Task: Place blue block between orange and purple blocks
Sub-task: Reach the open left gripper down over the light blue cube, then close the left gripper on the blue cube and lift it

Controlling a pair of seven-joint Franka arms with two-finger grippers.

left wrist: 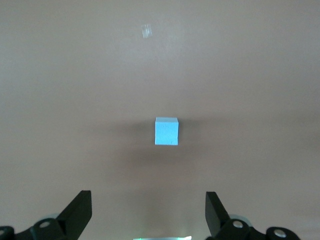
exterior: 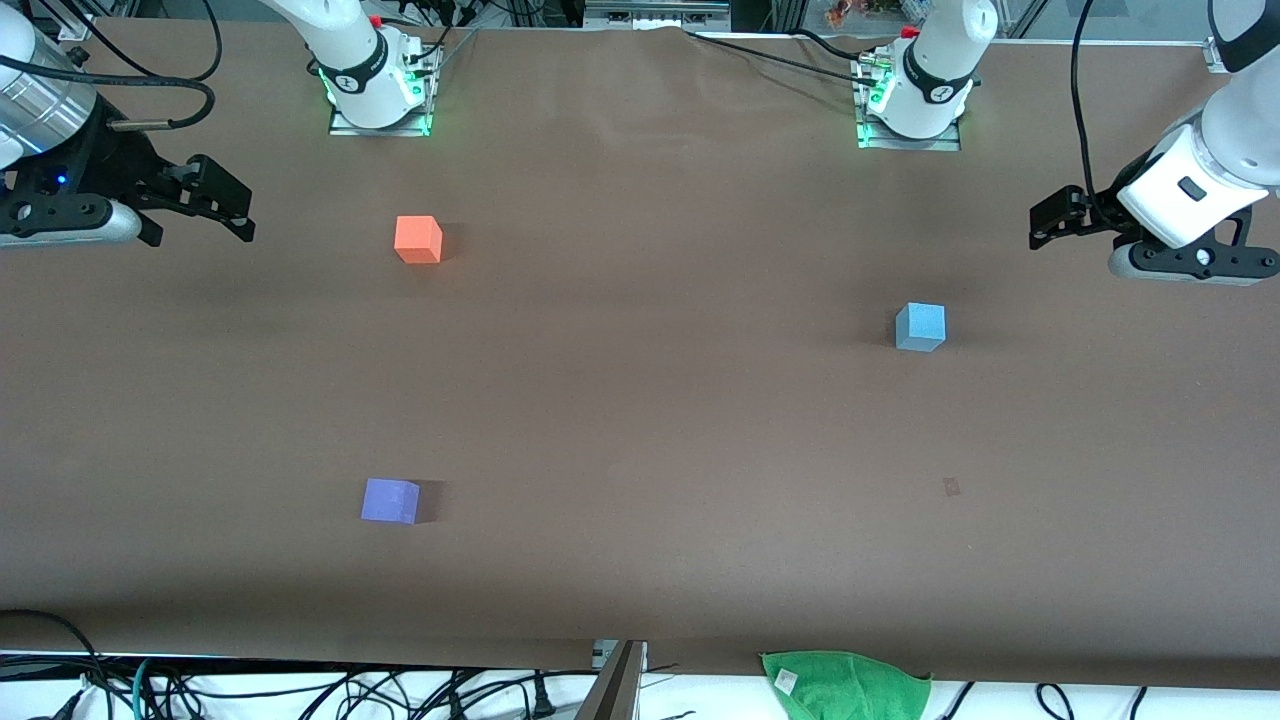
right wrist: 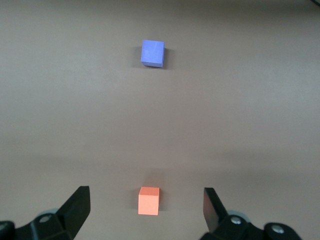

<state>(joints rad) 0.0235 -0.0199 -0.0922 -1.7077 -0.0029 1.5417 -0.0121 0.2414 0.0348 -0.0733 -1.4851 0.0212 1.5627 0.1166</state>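
Note:
The sky-blue block [exterior: 920, 327] sits alone on the brown table toward the left arm's end; it also shows in the left wrist view [left wrist: 166, 131]. The orange block [exterior: 418, 240] and the purple block [exterior: 390, 501] sit toward the right arm's end, far apart, with the purple one nearer the front camera. Both show in the right wrist view, orange [right wrist: 149, 200] and purple [right wrist: 153, 53]. My left gripper [exterior: 1045, 220] [left wrist: 148, 200] is open and empty, up over the table's left-arm end, apart from the blue block. My right gripper [exterior: 228, 200] [right wrist: 146, 192] is open and empty, up over the right-arm end.
A green cloth [exterior: 848, 685] hangs at the table's edge nearest the front camera. The arm bases [exterior: 378, 80] [exterior: 915, 95] stand along the edge farthest from it. A small dark mark [exterior: 951, 487] is on the table. Cables lie off the edges.

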